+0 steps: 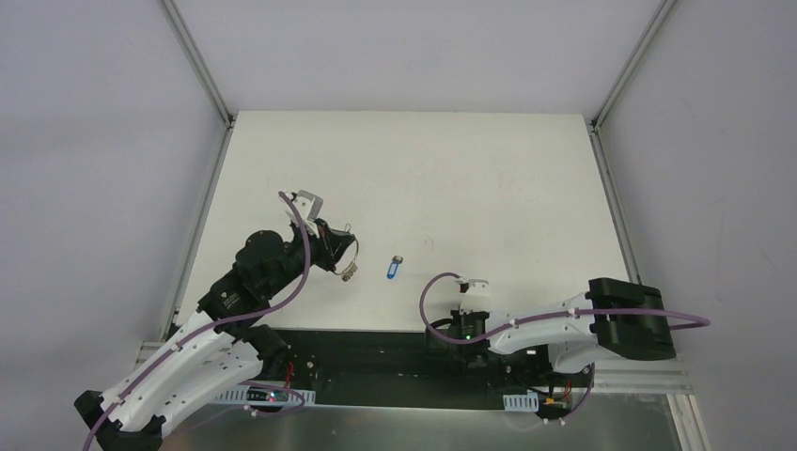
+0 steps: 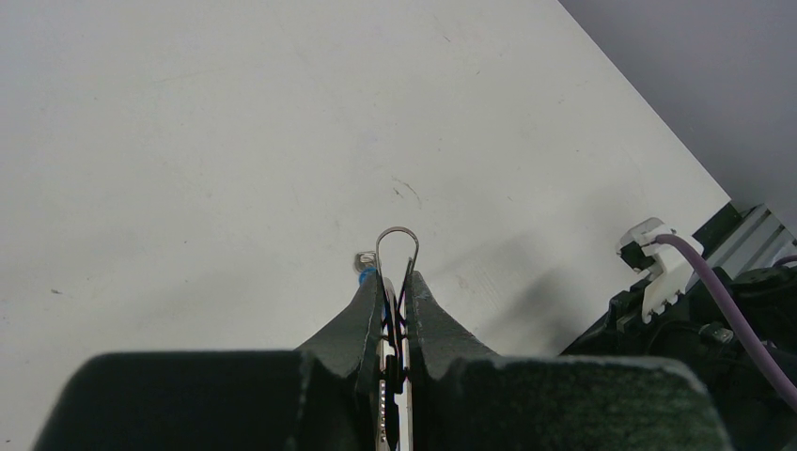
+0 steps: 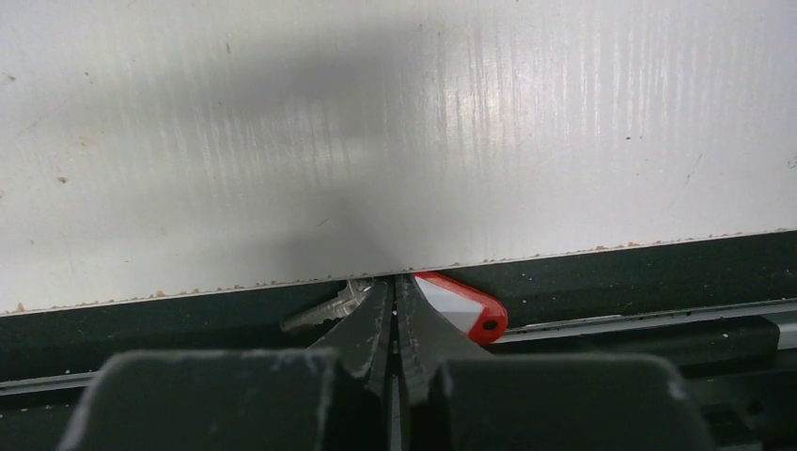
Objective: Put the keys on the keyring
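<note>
Pinching the keyring [image 2: 397,246] tight, the left jaws hide most of its loop and its small keys. The blue key [image 1: 395,269] lies alone on the surface [image 1: 423,169], between the arms. At the surface's near edge the right jaws are closed on the red key [image 3: 465,312], covering its middle.

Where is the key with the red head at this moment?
The red key is pinched crosswise in the right gripper, seen in the right wrist view, just at the near edge of the table.
</note>
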You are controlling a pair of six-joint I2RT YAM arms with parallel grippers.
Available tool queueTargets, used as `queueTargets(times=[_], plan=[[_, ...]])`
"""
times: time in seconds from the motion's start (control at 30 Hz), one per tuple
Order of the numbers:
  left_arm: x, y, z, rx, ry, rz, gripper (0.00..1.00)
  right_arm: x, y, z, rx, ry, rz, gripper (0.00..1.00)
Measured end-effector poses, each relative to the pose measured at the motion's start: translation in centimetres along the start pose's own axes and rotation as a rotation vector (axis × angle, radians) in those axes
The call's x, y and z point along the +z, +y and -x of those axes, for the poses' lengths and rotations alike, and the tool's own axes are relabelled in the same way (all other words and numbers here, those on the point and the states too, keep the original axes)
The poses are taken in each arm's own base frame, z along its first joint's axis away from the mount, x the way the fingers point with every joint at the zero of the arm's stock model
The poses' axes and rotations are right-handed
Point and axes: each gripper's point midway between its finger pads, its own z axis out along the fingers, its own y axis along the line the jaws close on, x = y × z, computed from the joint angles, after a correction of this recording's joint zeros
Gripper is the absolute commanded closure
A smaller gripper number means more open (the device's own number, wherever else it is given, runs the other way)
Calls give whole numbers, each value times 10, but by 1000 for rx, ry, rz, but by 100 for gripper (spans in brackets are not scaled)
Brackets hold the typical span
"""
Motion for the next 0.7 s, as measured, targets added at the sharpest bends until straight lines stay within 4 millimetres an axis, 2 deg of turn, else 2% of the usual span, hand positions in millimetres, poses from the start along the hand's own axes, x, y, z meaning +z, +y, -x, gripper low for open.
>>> queueTargets(times=[0.2, 0.47, 0.7], plan=[[0, -1, 0, 1, 3, -7, 100, -9, -1, 6, -18, -19, 8, 100], [-5, -3, 7, 6, -27, -17, 100, -66, 34, 50, 40, -90, 233, 100], [-10, -9, 24, 2, -104, -44, 100, -108, 37, 82, 81, -131, 446, 100]])
